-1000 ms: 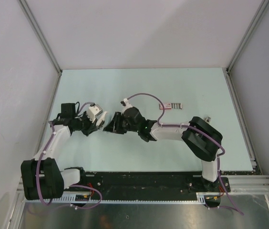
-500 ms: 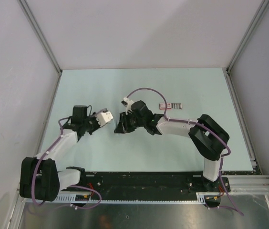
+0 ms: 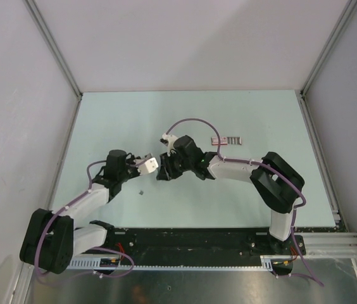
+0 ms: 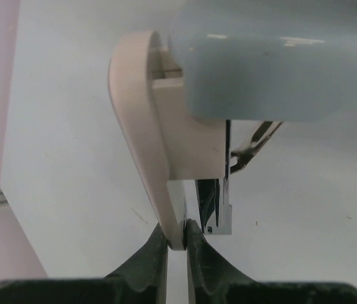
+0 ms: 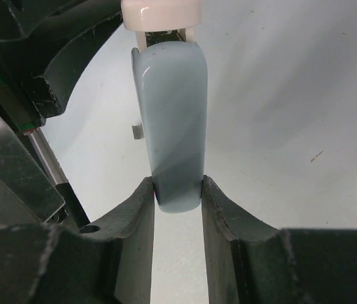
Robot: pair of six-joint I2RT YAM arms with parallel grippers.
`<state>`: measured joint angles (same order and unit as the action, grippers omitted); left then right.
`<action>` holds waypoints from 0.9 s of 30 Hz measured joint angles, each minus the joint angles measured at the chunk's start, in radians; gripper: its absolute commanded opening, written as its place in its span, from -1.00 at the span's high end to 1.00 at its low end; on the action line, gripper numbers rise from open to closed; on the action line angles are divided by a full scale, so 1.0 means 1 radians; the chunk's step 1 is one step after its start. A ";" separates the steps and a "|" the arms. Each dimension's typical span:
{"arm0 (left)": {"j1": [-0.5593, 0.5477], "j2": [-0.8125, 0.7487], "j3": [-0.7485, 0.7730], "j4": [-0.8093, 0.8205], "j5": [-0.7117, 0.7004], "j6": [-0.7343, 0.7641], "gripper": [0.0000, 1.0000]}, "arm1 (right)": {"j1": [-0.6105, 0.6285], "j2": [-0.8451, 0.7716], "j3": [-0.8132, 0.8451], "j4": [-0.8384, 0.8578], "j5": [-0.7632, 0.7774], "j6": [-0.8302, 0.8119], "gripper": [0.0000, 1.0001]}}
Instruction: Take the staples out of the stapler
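The stapler point(image 3: 149, 164) is held in the air between both grippers. It has a cream base point(image 4: 142, 126), a pale blue top point(image 4: 273, 63) and a metal magazine point(image 4: 224, 212) hanging open between them. My left gripper point(image 4: 177, 244) is shut on the thin edge of the cream base. My right gripper point(image 5: 177, 199) is shut on the end of the pale blue top point(image 5: 169, 114). In the top view the left gripper point(image 3: 138, 164) and right gripper point(image 3: 164, 170) meet at the stapler. A strip of staples point(image 3: 228, 140) lies on the table behind the right arm.
A small dark bit point(image 3: 140, 192) lies on the pale green table point(image 3: 229, 202) below the stapler. Grey walls and metal frame posts point(image 3: 64, 69) close in the table on three sides. The left arm's black body point(image 5: 39, 57) is close to the right gripper.
The left gripper has turned and shifted a little, still holding the stapler's cream end. The right gripper shifted slightly. The small dark bit now shows on the table.
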<state>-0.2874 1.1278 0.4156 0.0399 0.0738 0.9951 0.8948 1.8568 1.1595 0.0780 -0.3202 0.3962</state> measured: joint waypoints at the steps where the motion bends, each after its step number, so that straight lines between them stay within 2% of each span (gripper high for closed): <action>1: -0.002 -0.001 0.000 0.005 -0.006 -0.004 0.44 | 0.001 0.000 0.000 0.002 0.002 0.001 1.00; 4: -0.003 0.000 0.046 -0.065 -0.008 -0.061 -0.30 | 0.007 0.000 0.002 0.020 0.016 0.017 1.00; 6: -0.003 0.000 0.103 -0.160 0.021 -0.120 -0.66 | 0.020 0.001 0.022 0.028 0.058 0.039 1.00; 7: -0.002 -0.001 0.130 -0.200 0.043 -0.148 -0.75 | 0.025 0.003 0.039 0.028 0.077 0.050 1.00; 12: 0.033 -0.080 0.250 -0.367 0.196 -0.307 -0.87 | 0.037 0.040 0.143 0.024 0.160 0.079 1.00; 15: 0.100 -0.137 0.299 -0.422 0.266 -0.388 -0.91 | 0.040 0.061 0.189 -0.011 0.204 0.082 1.00; 17: 0.172 -0.147 0.341 -0.446 0.303 -0.449 -0.96 | 0.045 0.084 0.235 -0.062 0.237 0.080 1.00; 22: 0.391 -0.105 0.465 -0.471 0.383 -0.603 -0.99 | 0.080 0.225 0.473 -0.280 0.348 0.049 1.00; 27: 0.445 -0.085 0.497 -0.482 0.404 -0.695 -0.99 | 0.145 0.358 0.664 -0.469 0.424 0.028 1.00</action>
<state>0.1574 1.0428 0.9131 -0.4419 0.4774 0.3004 1.0393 2.2147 1.8233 -0.3912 0.1036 0.4244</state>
